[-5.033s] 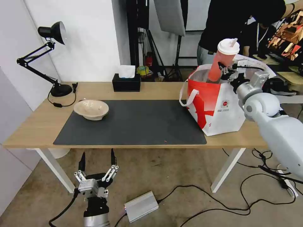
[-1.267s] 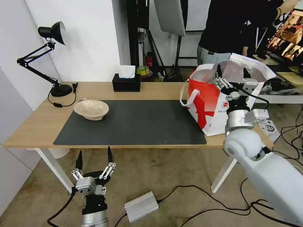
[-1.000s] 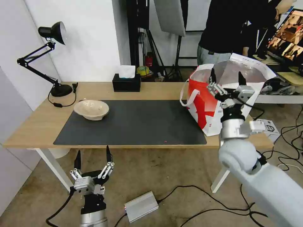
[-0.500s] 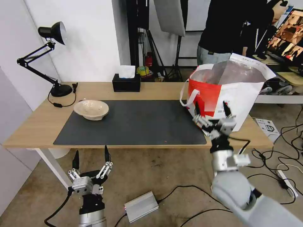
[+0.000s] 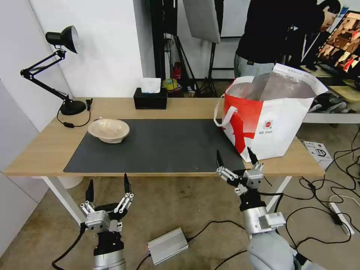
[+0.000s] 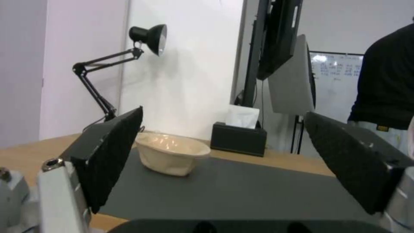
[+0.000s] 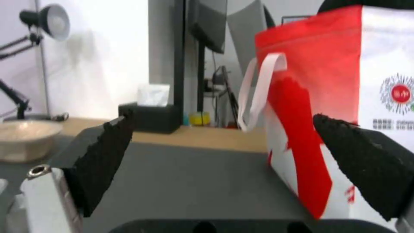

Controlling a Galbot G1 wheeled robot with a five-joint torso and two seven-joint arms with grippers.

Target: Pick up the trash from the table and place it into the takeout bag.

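The shallow beige bowl (image 5: 108, 130) sits on the left end of the large dark grey mat (image 5: 157, 146) on the long light-wood table (image 5: 45, 150), well apart from the boxy white-and-red takeout bag (image 5: 268, 120) with silver foil lining standing at the table's right end. The right gripper (image 5: 236, 161) hangs at the table's front edge, just before the bag, fingers spread and empty. The left gripper (image 5: 107, 185) hangs below the table's front edge, fingers likewise spread and holding nothing.

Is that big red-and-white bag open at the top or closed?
Open. The boxy white-and-red takeout bag stands upright on the light-wood table, its top edges spread apart so the silver foil lining shows.
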